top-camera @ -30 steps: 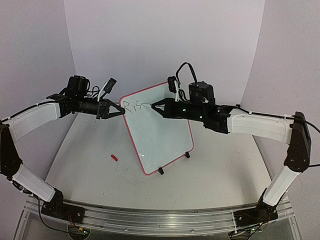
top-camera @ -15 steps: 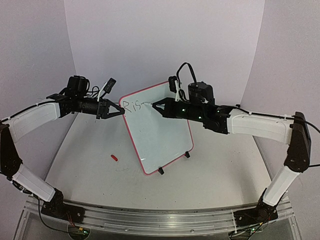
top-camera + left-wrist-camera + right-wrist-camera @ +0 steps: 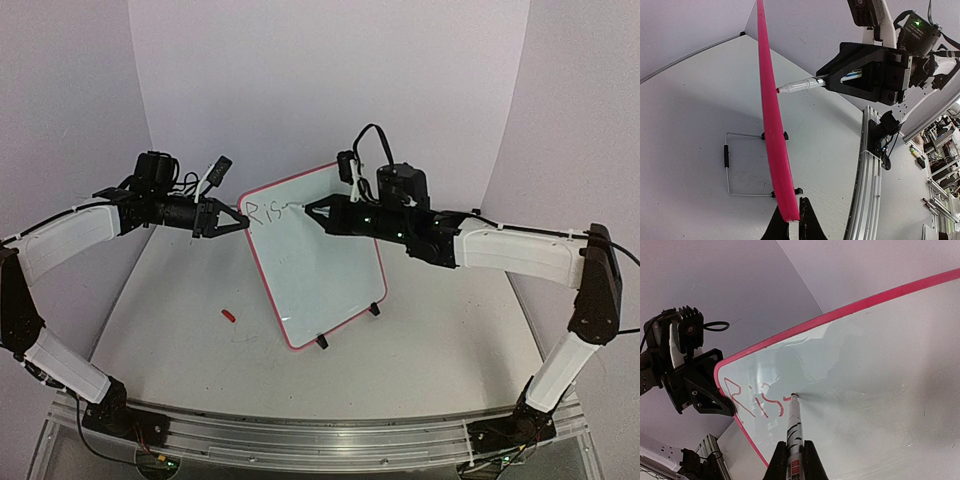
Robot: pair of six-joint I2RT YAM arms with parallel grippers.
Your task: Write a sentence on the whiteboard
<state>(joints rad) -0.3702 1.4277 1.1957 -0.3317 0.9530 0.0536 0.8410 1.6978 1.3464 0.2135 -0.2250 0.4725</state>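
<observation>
Ahead of my right gripper (image 3: 795,454), pinching the marker (image 3: 794,426): whiteboard (image 3: 875,360).
Tip touches beside the lettering (image 3: 752,400); bare board rightward; left gripper (image 3: 789,221) clamps its rim (image 3: 771,115).

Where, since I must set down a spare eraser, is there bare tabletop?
Bare table lies between the whiteboard and the front rail, and right of it. Crowded: its top edge, where the left gripper clamps it and the right gripper presses the marker; a red cap lies left.

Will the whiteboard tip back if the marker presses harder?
Probably not: the left fingers pinch the whiteboard rim. Unheld, it looks thin and light on small feet and a wire stand, so it might slide or tip.
</observation>
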